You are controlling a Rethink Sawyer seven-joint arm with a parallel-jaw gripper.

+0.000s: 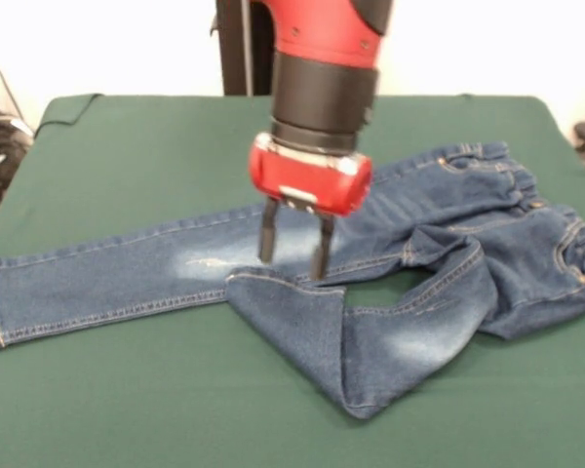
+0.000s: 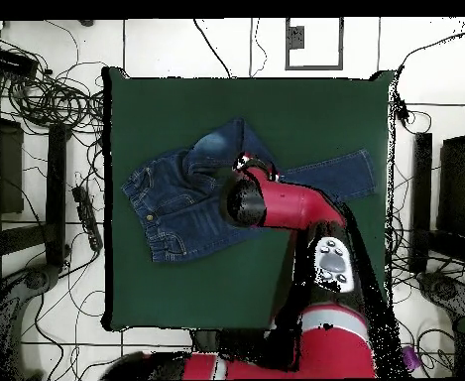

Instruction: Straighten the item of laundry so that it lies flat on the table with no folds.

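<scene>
The item of laundry (image 1: 439, 244), a small pair of blue jeans (image 2: 181, 193), lies across the table (image 1: 156, 390). One leg stretches flat toward the left edge in the front view. The other leg is folded back on itself, its cuff edge lying near the middle. The waistband sits bunched at the right. My gripper (image 1: 294, 246) hangs open just above the folded leg's cuff edge, one finger (image 1: 269, 234) over the straight leg, the other at the fold. Nothing is held between them. In the overhead view the arm (image 2: 276, 203) covers the gripper.
The dark green table (image 2: 305, 109) extends well beyond the jeans only at the front and back. Cables and equipment (image 2: 38, 89) lie on the floor around it. A black pole (image 1: 236, 44) stands behind the table's far edge.
</scene>
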